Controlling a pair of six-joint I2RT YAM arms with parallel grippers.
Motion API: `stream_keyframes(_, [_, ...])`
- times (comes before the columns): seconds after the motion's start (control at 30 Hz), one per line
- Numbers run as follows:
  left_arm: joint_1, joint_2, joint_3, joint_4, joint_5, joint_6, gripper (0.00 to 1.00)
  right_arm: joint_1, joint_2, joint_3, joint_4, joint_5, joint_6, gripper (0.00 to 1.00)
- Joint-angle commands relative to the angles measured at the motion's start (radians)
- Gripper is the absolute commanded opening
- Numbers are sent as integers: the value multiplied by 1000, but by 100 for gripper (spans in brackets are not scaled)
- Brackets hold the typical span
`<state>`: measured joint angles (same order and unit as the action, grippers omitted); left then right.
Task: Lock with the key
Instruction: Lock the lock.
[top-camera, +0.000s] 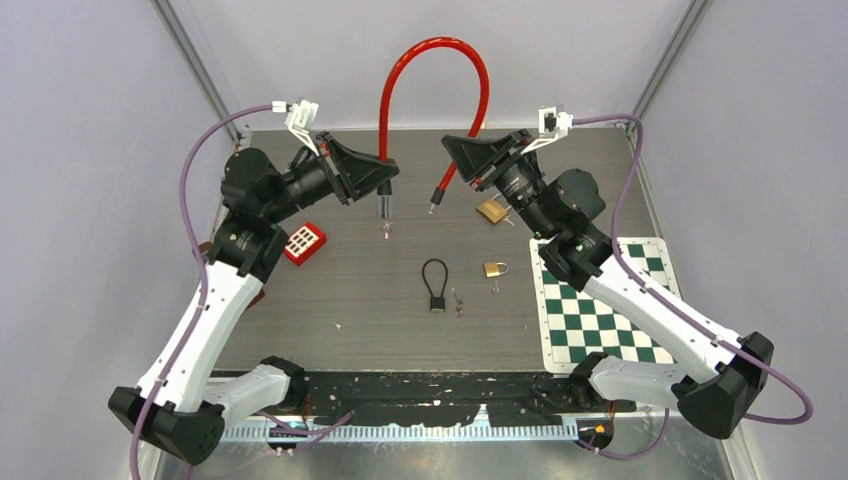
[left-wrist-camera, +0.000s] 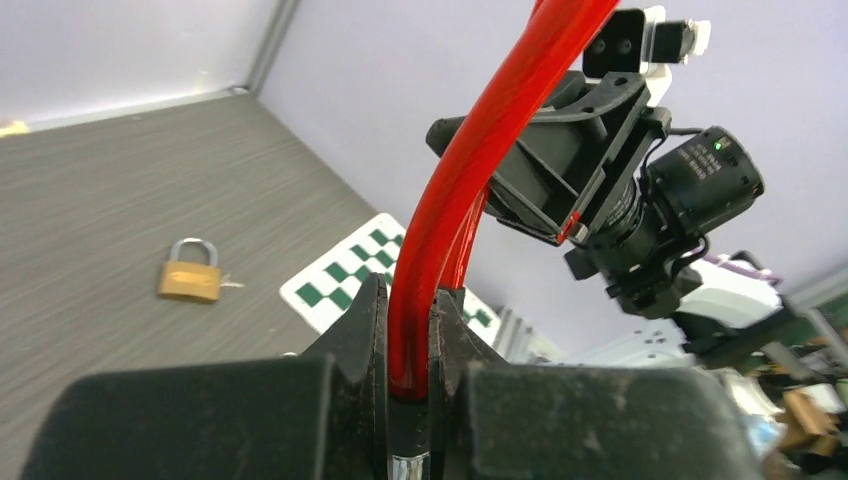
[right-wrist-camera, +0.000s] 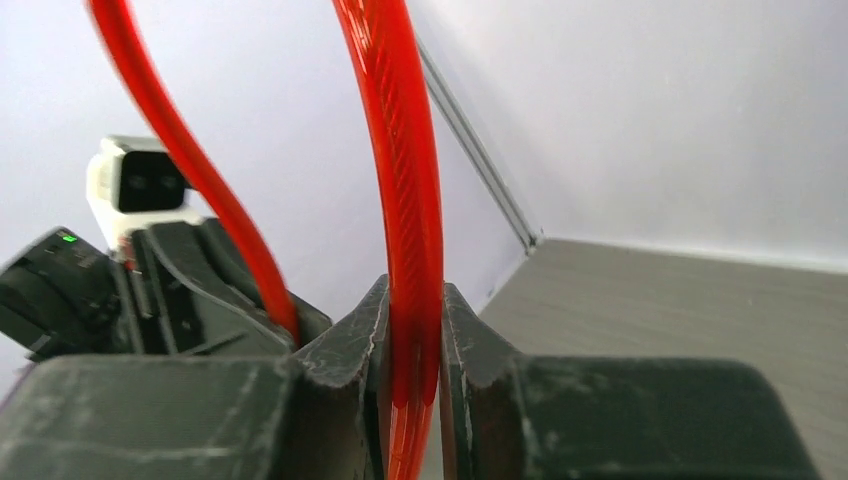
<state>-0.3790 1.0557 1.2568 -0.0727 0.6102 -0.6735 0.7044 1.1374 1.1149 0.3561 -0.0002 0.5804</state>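
A red cable lock (top-camera: 432, 45) arches high over the back of the table, held at both ends. My left gripper (top-camera: 385, 182) is shut on one end, just above the black and silver lock barrel (top-camera: 384, 208) that hangs below it. The left wrist view shows the cable (left-wrist-camera: 470, 160) pinched between the fingers of that gripper (left-wrist-camera: 410, 310). My right gripper (top-camera: 463, 166) is shut on the other leg, whose black tip (top-camera: 436, 200) dangles free; the right wrist view shows the cable (right-wrist-camera: 400, 150) clamped in the gripper (right-wrist-camera: 413, 310). Small loose keys (top-camera: 458, 301) lie mid-table.
A black cable padlock (top-camera: 435, 285) lies beside the keys. One brass padlock (top-camera: 495, 268) sits right of it, another (top-camera: 490, 210) under the right arm. A red block (top-camera: 304, 242) lies at the left. A green chessboard mat (top-camera: 600, 310) lies at the right.
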Motion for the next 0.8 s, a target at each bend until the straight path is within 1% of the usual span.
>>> stream_keyframes(0.0, [28,38,-60,334,83,-240,0,92,-30,17,285,134,-145,5])
stream_keyframes(0.07, [30,50,-84,421,90,-310,0,138,-24,30,311,162,-213,5])
stream_keyframes(0.17, [35,70,-131,608,95,-456,0,184,-11,49,369,200,-285,5])
stream_keyframes(0.27, [36,94,-172,794,83,-608,0,192,6,68,394,204,-312,5])
stream_keyframes(0.4, [35,133,-217,1000,57,-746,0,197,11,100,410,201,-330,5])
stream_keyframes(0.6, [34,148,-246,1161,-48,-880,0,196,49,161,441,189,-335,5])
stream_keyframes(0.77, [28,139,-262,1208,-135,-912,0,197,119,214,481,145,-364,5])
